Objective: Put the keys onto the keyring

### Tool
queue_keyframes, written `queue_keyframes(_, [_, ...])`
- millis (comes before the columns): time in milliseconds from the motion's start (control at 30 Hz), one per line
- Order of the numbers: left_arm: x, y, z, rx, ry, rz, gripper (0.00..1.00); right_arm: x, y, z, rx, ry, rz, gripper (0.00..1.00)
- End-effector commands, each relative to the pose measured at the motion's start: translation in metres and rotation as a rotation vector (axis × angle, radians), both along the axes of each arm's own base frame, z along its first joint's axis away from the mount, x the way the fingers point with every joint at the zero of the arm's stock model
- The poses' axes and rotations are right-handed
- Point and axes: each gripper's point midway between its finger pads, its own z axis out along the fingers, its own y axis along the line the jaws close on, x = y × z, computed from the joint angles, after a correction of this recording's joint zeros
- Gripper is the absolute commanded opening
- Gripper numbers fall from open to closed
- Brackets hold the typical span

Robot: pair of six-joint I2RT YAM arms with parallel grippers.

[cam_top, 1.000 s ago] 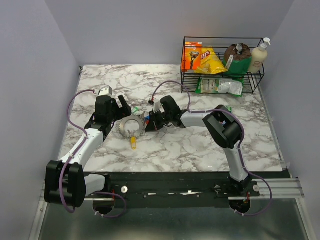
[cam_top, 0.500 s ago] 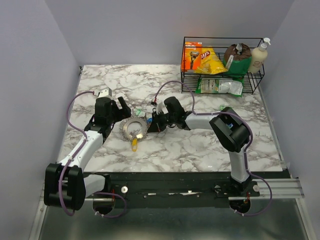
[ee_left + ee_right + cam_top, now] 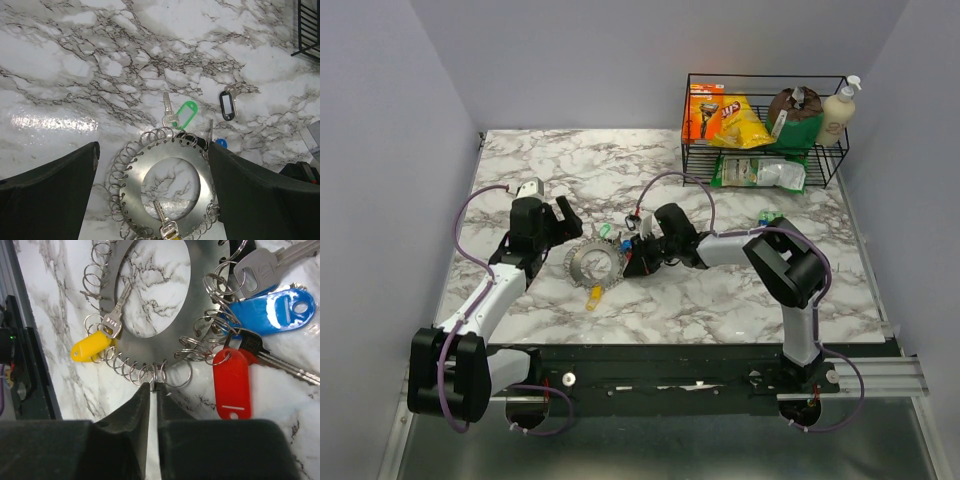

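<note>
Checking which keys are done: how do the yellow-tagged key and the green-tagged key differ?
The yellow-tagged key lies over the keyring, blade across its central hole; the green-tagged key lies outside it on the marble. Yellow's tag sits among the rim's loops; green's just beyond them. Both are silvery keys with plastic tags.

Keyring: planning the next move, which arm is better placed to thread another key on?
Probably right. The right end effector, tips close together, sits at the looped rim of the keyring, the red key close by. The left end effector hangs wide open over the keyring.
</note>
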Motion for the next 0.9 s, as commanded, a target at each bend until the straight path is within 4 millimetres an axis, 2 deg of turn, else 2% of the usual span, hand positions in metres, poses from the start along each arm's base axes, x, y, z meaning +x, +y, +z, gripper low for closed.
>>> queue_keyframes(0, [0.0, -0.001, 0.006, -0.015, -0.035, -0.007, 0.99, -0.006, 0.006, 0.021, 0.052, -0.044, 0.052, 0.25])
queue_keyframes(33, [-0.001, 0.0, 0.006, -0.014, -0.035, -0.008, 0.99, -0.006, 0.006, 0.025, 0.057, -0.057, 0.058, 0.31])
queue_keyframes(167, [-0.001, 0.0, 0.006, -0.01, -0.036, -0.006, 0.99, 0.001, 0.007, 0.03, 0.041, -0.087, 0.055, 0.4])
queue_keyframes(567, [-0.002, 0.0, 0.005, -0.003, -0.034, -0.012, 0.99, 0.024, 0.006, 0.023, -0.061, -0.12, 0.008, 0.44])
queue_keyframes(667, [-0.002, 0.0, 0.006, 0.001, -0.031, -0.017, 0.99, 0.025, 0.005, 0.02, -0.088, -0.121, 0.023, 0.44])
queue_keyframes(867, [-0.001, -0.002, 0.006, -0.003, -0.028, -0.027, 0.99, 0.012, 0.002, 0.013, -0.112, -0.065, 0.093, 0.44])
